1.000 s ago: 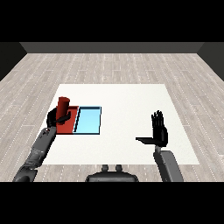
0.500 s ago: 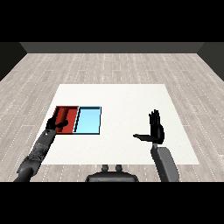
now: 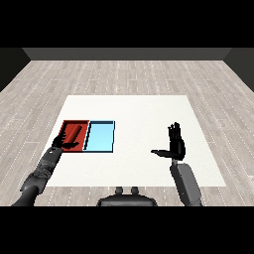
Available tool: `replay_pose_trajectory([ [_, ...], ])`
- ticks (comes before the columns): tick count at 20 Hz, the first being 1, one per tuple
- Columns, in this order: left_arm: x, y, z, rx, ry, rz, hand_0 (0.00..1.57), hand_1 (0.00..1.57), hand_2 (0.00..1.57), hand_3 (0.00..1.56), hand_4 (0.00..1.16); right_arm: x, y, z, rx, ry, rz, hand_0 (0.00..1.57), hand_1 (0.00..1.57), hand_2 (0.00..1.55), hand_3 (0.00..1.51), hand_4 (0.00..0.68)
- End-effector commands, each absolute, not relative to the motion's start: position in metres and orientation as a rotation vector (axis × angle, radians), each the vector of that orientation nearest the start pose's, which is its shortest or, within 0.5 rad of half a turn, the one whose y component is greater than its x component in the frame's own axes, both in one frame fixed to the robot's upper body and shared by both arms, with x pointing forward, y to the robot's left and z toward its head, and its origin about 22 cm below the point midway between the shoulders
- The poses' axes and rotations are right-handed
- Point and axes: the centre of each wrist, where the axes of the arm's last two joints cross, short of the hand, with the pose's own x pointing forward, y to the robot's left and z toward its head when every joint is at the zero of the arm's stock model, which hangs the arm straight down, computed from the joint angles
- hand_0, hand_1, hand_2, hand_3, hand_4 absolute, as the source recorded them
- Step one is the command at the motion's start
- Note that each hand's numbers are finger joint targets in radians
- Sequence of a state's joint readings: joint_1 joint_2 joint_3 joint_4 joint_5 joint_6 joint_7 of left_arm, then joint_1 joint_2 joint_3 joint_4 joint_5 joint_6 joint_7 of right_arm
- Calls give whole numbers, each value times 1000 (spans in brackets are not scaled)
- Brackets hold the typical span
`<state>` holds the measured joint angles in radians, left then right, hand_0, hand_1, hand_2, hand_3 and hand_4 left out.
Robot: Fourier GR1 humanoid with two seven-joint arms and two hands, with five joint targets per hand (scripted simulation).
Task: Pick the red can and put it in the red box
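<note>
The red can [image 3: 75, 132] lies on its side inside the red tray [image 3: 68, 124], pointing from the near left to the far right. My left hand [image 3: 61, 142] rests at the tray's near left corner, just below the can, with its fingers relaxed and not curled round it. My right hand [image 3: 175, 145] hovers over the table's right half, well away from both trays, fingers straight up and thumb stretched to the left, holding nothing.
The light blue tray [image 3: 100, 137] lies against the red tray's right side with nothing in it. The white table [image 3: 139, 114] spreads between the trays and my right hand; its near edge runs beneath both forearms.
One second ago my left hand held the can upright above the red tray. The can now lies in the tray and the hand has let go and drawn back toward me.
</note>
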<state>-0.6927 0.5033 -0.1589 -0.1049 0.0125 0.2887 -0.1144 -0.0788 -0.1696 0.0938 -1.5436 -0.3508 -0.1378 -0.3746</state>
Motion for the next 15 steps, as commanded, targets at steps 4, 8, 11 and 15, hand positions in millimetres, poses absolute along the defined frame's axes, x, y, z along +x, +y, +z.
replay_pose_trajectory([
  [4, 356, 398, -9, 554, -1428, 168, 0, 0, 0, 0, 0, 259, -243, 19, 161, -1955, -199, 0, 0, 0, 0, 0],
  [8, 374, 352, -6, 212, -1799, 268, 0, 0, 0, 0, 0, 259, -236, 19, 167, -1965, -146, 0, 0, 0, 0, 0],
  [11, 378, 315, -12, -12, -1957, 371, 0, 0, 0, 0, 0, 257, -243, 26, 143, -1977, -126, 0, 0, 0, 0, 0],
  [15, 355, 280, -36, -158, -1993, 316, 0, 0, 0, 0, 0, 261, -252, 18, 148, -1967, -65, 0, 0, 0, 0, 0],
])
